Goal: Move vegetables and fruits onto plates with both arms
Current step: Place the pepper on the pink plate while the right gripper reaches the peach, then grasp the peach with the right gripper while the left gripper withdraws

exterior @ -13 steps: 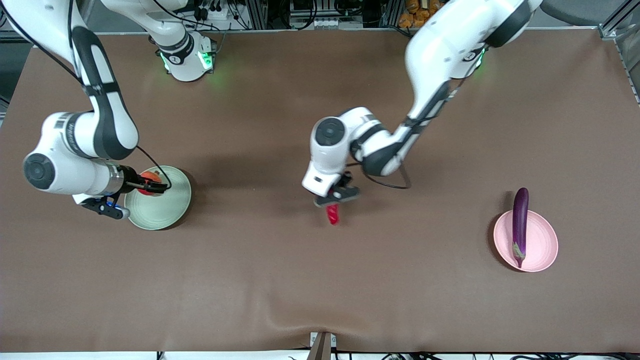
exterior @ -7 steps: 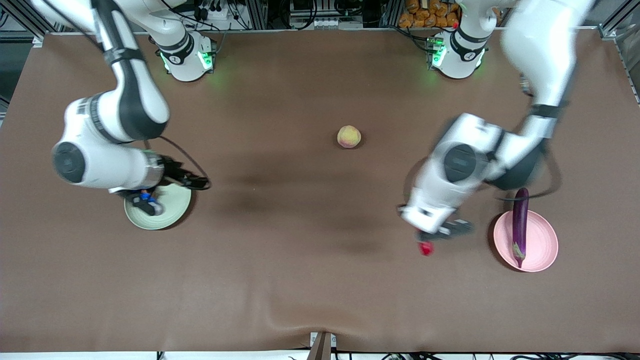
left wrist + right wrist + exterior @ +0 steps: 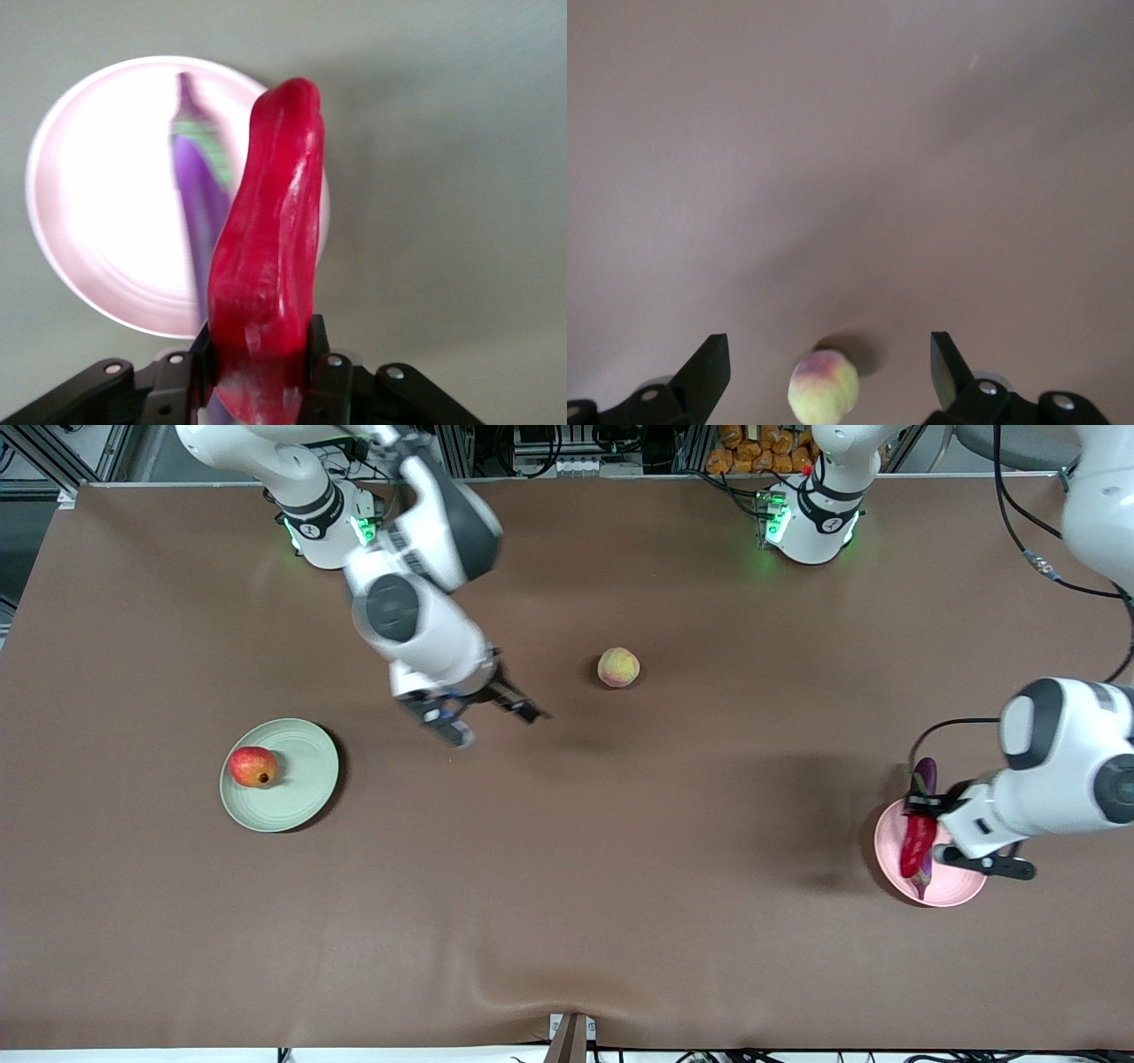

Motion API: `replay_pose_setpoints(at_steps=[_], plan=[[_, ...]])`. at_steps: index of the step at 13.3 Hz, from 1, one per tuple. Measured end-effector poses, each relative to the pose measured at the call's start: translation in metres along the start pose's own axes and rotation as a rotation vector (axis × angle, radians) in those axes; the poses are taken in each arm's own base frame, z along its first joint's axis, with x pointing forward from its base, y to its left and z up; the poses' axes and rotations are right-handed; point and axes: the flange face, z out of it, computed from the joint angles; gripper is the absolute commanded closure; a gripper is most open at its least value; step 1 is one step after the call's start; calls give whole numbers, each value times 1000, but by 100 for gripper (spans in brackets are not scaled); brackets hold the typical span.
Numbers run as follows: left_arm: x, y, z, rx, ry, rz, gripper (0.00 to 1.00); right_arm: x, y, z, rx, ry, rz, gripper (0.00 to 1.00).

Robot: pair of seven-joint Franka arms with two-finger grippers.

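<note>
A brown matte bench (image 3: 567, 921) fills the front view, with racks and cabling along its 12 o'clock edge where both arm bases glow green.

The right arm reaches out from the 11 o'clock base. Its right tool (image 3: 483, 710) hangs spread and empty over bare bench; in the right wrist view the two black fingers (image 3: 709, 367) stand wide apart with the peach (image 3: 823, 390) between their lines, lower down on the surface. The left arm comes in at 3 o'clock, and its left tool (image 3: 921, 806) is clenched on the red chili pepper (image 3: 915, 841), over the pink plate (image 3: 961, 886).

The pale green plate (image 3: 301, 788) lies toward 9 o'clock and carries the red apple-like fruit (image 3: 252, 766) near its rim. The pink plate at 4 o'clock holds the eggplant (image 3: 925, 772), whose tip overhangs the rim toward 12 o'clock.

The peach (image 3: 617, 667) sits alone near the bench's centre, well apart from both plates. It looks light but round, so it is likely to roll if nudged; a grip across its widest girth with gentle force seems safest, as its skin may bruise.

The chili looks glossy, light and tapered. It is pinched at one end (image 3: 261, 372) and juts out freely, so it could pivot or slip. Laying it beside the eggplant rather than on its rounded back should keep it from sliding off.
</note>
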Motion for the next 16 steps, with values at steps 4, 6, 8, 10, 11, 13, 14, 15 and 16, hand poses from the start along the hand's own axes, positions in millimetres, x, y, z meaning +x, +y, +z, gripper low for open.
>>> replay_pose_setpoints(at_steps=[4,6,8,10,11,13,14,15,16], plan=[[-3,-45,39,40,51,139,100,-87,-34,77,-26,23,29,0],[-10,-66,59,40,47,169,100,-110,-40,112,-59,51,16,0],[-13,-74,68,34,51,171,52,-123,-42,140,-68,85,0,0],[-11,-74,67,34,54,172,0,-134,-42,154,-78,96,-19,0],[-10,-72,66,34,56,175,0,-144,-41,157,-81,96,-30,0],[-8,-70,66,35,57,177,0,-170,-37,165,-90,98,-43,0],[-8,-70,65,36,58,176,0,-181,-35,171,-95,100,-46,0],[-7,-71,63,38,62,176,0,-188,-33,180,-94,102,-43,0],[-6,-71,59,41,67,176,0,-191,-32,189,-88,106,-35,0]])
